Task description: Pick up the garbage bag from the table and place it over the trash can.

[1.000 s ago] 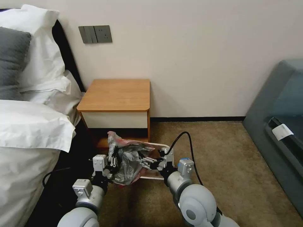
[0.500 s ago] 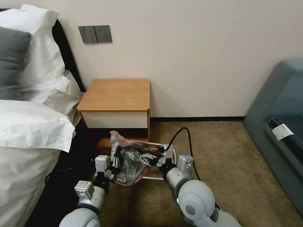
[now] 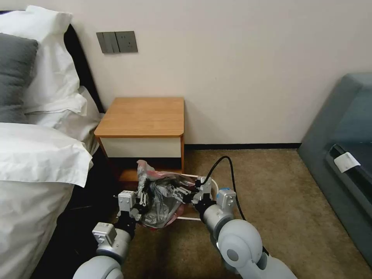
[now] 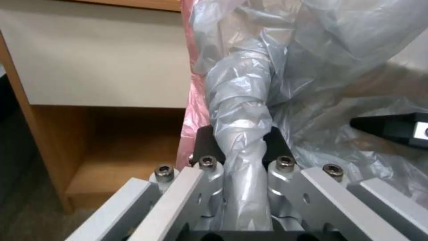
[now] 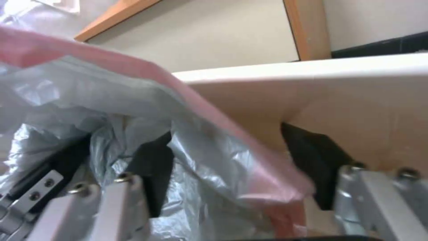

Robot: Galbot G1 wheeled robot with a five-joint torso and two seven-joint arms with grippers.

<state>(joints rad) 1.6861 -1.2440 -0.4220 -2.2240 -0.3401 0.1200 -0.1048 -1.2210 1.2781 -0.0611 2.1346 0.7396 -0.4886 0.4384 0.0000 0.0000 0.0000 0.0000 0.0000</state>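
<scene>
At lower centre, the garbage bag [image 3: 161, 195] hangs over the trash can [image 3: 201, 185]. The left gripper [image 4: 243, 147] pinches a twisted fold; the right gripper [image 5: 232, 167] is spread apart around the rim. Stretch the rim evenly outward, avoiding tears.

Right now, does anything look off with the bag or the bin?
Yes. The garbage bag is bunched at the left of the trash can, twisted into a rope in the left gripper; the right gripper is open around its pink edge.

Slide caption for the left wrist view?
Left claw shut on a twisted rope of the garbage bag, beside the table.
</scene>
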